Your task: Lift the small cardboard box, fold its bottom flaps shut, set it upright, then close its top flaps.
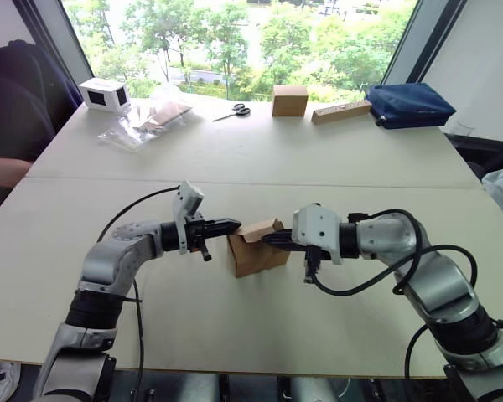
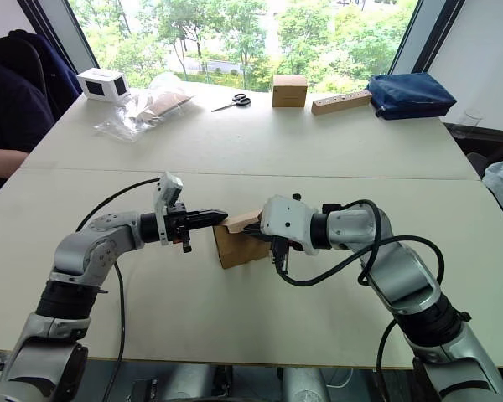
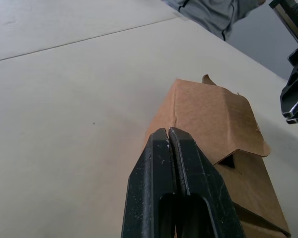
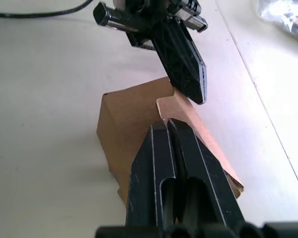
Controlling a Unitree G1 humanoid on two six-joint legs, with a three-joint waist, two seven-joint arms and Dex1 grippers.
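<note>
Left claw point(image 1: 235, 224) and right claw point(image 1: 268, 239), both pinched together, cover small cardboard box point(image 1: 256, 255) top.

Silver-grey jointed arms with black elbow bands and looping black cables — each end effector point(image 1: 235, 224) black, two-fingered.

Bright daylight from window point(image 1: 235, 42), soft shadows, sharp focus

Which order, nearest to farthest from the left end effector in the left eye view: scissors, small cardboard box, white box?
From the left end effector:
1. small cardboard box, at its tips, table centre.
2. scissors, far edge, middle.
3. white box, far left corner.
</note>
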